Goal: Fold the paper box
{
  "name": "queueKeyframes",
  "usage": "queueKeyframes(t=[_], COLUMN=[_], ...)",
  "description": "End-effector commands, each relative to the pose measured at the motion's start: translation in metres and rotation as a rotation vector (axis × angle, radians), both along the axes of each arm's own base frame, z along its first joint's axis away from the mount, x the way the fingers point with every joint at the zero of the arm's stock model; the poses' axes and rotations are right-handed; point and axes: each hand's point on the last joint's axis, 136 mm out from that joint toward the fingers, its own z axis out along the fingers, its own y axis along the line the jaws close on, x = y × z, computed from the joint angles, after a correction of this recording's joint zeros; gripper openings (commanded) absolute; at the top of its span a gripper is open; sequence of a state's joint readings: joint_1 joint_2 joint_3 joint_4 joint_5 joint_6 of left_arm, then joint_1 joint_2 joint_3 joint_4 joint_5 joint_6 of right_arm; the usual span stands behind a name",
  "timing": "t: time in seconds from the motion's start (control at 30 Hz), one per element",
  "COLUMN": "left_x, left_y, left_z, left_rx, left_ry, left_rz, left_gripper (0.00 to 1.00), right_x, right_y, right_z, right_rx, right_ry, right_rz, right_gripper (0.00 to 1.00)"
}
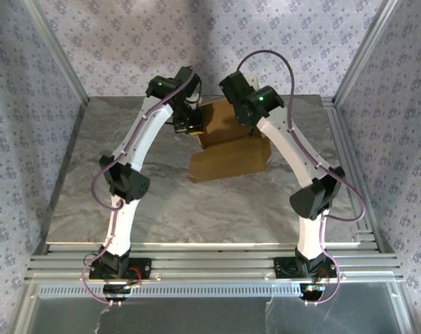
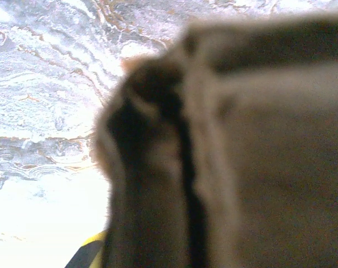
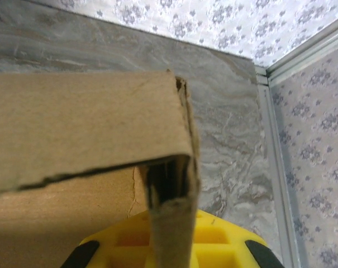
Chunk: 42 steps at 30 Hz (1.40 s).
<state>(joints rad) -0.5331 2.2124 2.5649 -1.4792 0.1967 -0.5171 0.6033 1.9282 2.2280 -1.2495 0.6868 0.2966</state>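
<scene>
Right wrist: layered paper box corner

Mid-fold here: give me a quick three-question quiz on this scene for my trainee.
1. True or false: the paper box lies at the near edge of the table.
2. The table looks: A) grey marbled, B) plain green, C) bare wood.
3. Fill in: in the right wrist view, the plastic part below the cardboard is coloured ____.
Key: 1 false; 2 A; 3 yellow.
</scene>
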Motion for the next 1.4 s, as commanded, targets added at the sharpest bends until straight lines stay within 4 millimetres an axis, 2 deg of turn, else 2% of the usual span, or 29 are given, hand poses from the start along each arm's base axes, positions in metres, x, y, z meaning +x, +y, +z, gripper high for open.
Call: queueKeyframes(t=[0.0, 0.1, 0.27, 0.33, 0.57, 0.67, 0.73, 0.8, 0.9, 1.03, 1.23, 1.37], left_x=[-0.003, -0.003, -0.005, -0.008, -0.019, -0.022, -0.023, -0.02, -0.011, 0.005, 0.027, 0.027], left_y=[0.021, 0.022, 0.023, 0.021, 0.022, 0.023, 0.024, 0.023, 0.02, 0.02, 0.039, 0.053], left_z=[-0.016, -0.023, -0.041, -0.051, -0.094, -0.109, -0.115, -0.112, -0.092, -0.049, 0.031, 0.079], left_rx=[0.109, 0.125, 0.154, 0.154, 0.185, 0.194, 0.2, 0.19, 0.16, 0.124, 0.052, -0.013], left_ry=[0.038, 0.053, 0.101, 0.129, 0.226, 0.253, 0.254, 0.234, 0.169, 0.045, -0.214, -0.355], left_rz=[0.025, 0.018, -0.006, -0.024, -0.058, -0.061, -0.057, -0.045, -0.018, 0.043, 0.243, 0.334], left_gripper=[0.0, 0.0, 0.0, 0.06, 0.27, 0.33, 0.38, 0.4, 0.42, 0.44, 0.44, 0.45], right_x=[-0.014, -0.017, -0.031, -0.033, -0.052, -0.06, -0.064, -0.066, -0.071, -0.076, -0.093, -0.11], right_y=[-0.023, -0.019, -0.011, -0.008, -0.002, -0.001, -0.003, -0.005, -0.008, -0.019, -0.053, -0.051], right_z=[-0.011, -0.025, -0.062, -0.075, -0.145, -0.165, -0.177, -0.186, -0.198, -0.208, -0.223, -0.228], right_rx=[-0.067, -0.052, 0.03, 0.038, 0.154, 0.162, 0.15, 0.139, 0.151, 0.206, 0.49, 0.729], right_ry=[0.034, 0.068, 0.18, 0.206, 0.369, 0.42, 0.454, 0.478, 0.508, 0.525, 0.505, 0.43], right_rz=[-0.128, -0.143, -0.202, -0.202, -0.197, -0.19, -0.196, -0.205, -0.223, -0.313, -0.688, -0.993], right_gripper=[0.0, 0.0, 0.0, 0.0, 0.0, 0.0, 0.0, 0.0, 0.0, 0.0, 0.0, 0.0])
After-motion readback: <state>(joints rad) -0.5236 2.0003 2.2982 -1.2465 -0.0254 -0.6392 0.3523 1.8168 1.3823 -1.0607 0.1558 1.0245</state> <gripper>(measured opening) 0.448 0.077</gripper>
